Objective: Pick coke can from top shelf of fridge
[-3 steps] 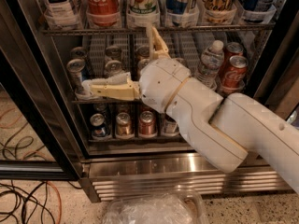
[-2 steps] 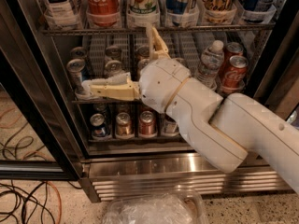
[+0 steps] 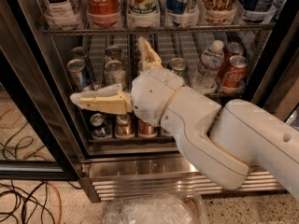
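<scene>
The coke can (image 3: 103, 3), red with white script, stands in a clear holder on the top shelf (image 3: 187, 28) of the fridge (image 3: 140, 169), second from the left. My gripper (image 3: 106, 69) is open and empty, below the top shelf and in front of the middle rack. One cream finger (image 3: 96, 101) points left and the other (image 3: 148, 55) points up, its tip just under the top shelf rail, a little right of the coke can. My white arm (image 3: 210, 134) comes in from the lower right and hides part of the middle and bottom racks.
A white-and-green can (image 3: 142, 1), a white-and-dark can (image 3: 58, 3) and more cans flank the coke can. The middle rack holds silver-topped cans (image 3: 77, 71), a water bottle (image 3: 208, 66) and two red cans (image 3: 233, 71). Cables (image 3: 23, 190) lie on the floor at left.
</scene>
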You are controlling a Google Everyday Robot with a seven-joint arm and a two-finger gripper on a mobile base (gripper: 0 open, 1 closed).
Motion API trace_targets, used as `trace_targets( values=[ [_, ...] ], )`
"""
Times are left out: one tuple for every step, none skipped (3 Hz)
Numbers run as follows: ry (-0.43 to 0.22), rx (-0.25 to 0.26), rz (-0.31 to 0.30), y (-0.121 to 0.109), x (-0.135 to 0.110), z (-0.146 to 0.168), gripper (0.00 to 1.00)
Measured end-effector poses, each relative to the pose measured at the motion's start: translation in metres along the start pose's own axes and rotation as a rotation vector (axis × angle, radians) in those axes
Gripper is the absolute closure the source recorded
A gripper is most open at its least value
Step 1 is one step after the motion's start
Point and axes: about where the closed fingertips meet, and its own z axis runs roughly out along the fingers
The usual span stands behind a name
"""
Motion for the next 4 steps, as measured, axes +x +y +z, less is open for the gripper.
trace_targets(
  values=[
    [0.054, 0.012, 0.103, 0.014, -0.002, -0.003, 0.0],
    [0.059, 0.008, 0.131, 0.018, -0.006, -0.001, 0.0],
    [0.052, 0.016, 0.103, 0.017, -0.01, 0.002, 0.0],
    [0.032, 0.038, 0.129, 0.004, -0.015, 0.006, 0.0]
  ],
)
